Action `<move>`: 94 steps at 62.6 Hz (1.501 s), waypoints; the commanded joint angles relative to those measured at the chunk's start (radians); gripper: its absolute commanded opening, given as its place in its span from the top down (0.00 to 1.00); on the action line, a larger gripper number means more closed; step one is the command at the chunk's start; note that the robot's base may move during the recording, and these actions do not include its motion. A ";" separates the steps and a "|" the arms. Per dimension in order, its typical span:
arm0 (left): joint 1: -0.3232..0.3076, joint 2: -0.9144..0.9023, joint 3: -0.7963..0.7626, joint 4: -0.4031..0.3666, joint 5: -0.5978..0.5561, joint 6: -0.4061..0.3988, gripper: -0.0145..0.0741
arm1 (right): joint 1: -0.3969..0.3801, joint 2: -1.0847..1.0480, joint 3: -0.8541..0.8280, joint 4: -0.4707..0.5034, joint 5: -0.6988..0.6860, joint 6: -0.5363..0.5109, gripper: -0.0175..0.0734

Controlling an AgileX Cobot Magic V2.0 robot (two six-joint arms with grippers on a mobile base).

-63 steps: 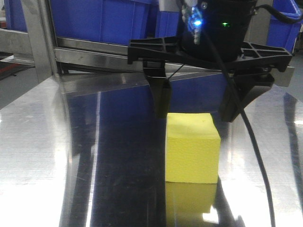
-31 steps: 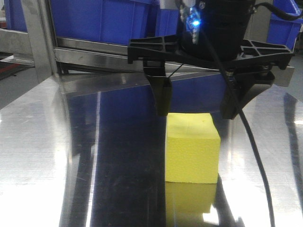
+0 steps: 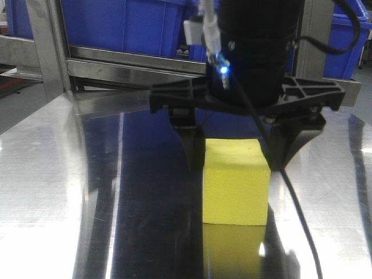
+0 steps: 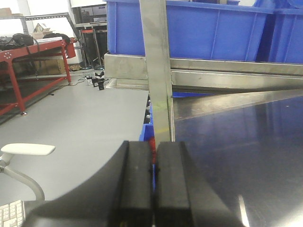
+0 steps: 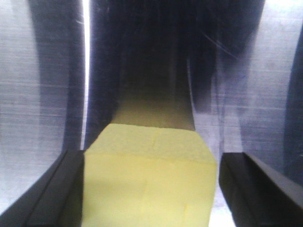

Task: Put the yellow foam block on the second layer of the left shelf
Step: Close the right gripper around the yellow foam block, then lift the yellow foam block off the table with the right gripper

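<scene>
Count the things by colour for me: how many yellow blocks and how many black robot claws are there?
Yellow: 1, the yellow foam block.
Black: 2, the left gripper and the right gripper.
Total: 3.

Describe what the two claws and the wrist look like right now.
Right claw: matte black plastic, with two wedge-shaped fingers under a wide ribbed crossbar. Above it is a black cylindrical wrist with a small blue light, a white connector and a thin black cable. Left claw: two flat black rectangular fingers.
</scene>
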 commanded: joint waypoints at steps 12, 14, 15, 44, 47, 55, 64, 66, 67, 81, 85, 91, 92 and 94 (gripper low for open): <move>0.001 -0.017 0.024 -0.005 -0.083 -0.004 0.70 | -0.002 -0.001 -0.017 0.027 -0.023 0.002 0.11; 0.001 -0.017 0.024 -0.005 -0.083 -0.004 0.70 | -0.002 0.004 -0.017 0.027 -0.020 0.002 0.11; 0.001 -0.017 0.024 -0.005 -0.083 -0.004 0.70 | -0.002 0.008 -0.017 0.027 -0.019 0.002 0.11; 0.001 -0.017 0.024 -0.005 -0.083 -0.004 0.70 | -0.002 0.024 -0.017 0.027 -0.021 -0.003 0.24; 0.001 -0.017 0.024 -0.005 -0.083 -0.004 0.70 | -0.002 0.024 -0.017 0.027 -0.021 -0.003 0.26; 0.001 -0.017 0.024 -0.005 -0.083 -0.004 0.70 | -0.001 0.008 -0.018 0.027 -0.022 -0.003 0.26; 0.001 -0.017 0.024 -0.005 -0.083 -0.004 0.70 | -0.001 -0.047 -0.018 0.019 -0.030 -0.015 0.26; 0.001 -0.017 0.024 -0.005 -0.083 -0.004 0.70 | -0.001 -0.060 -0.017 0.019 -0.023 -0.029 0.26; 0.001 -0.017 0.024 -0.005 -0.083 -0.004 0.70 | -0.001 -0.063 -0.017 0.019 -0.023 -0.033 0.26; 0.001 -0.017 0.024 -0.005 -0.083 -0.004 0.70 | -0.058 -0.184 0.078 0.018 -0.018 -0.172 0.26; 0.001 -0.017 0.024 -0.005 -0.083 -0.004 0.70 | -0.088 -0.232 0.131 0.018 -0.015 -0.226 0.26; 0.001 -0.017 0.024 -0.005 -0.083 -0.004 0.70 | -0.157 -0.313 0.210 0.018 -0.015 -0.300 0.26; 0.001 -0.017 0.024 -0.005 -0.083 -0.004 0.70 | -0.168 -0.327 0.227 0.018 -0.015 -0.318 0.26; 0.001 -0.017 0.024 -0.005 -0.083 -0.004 0.70 | -0.193 -0.361 0.249 0.019 -0.016 -0.342 0.26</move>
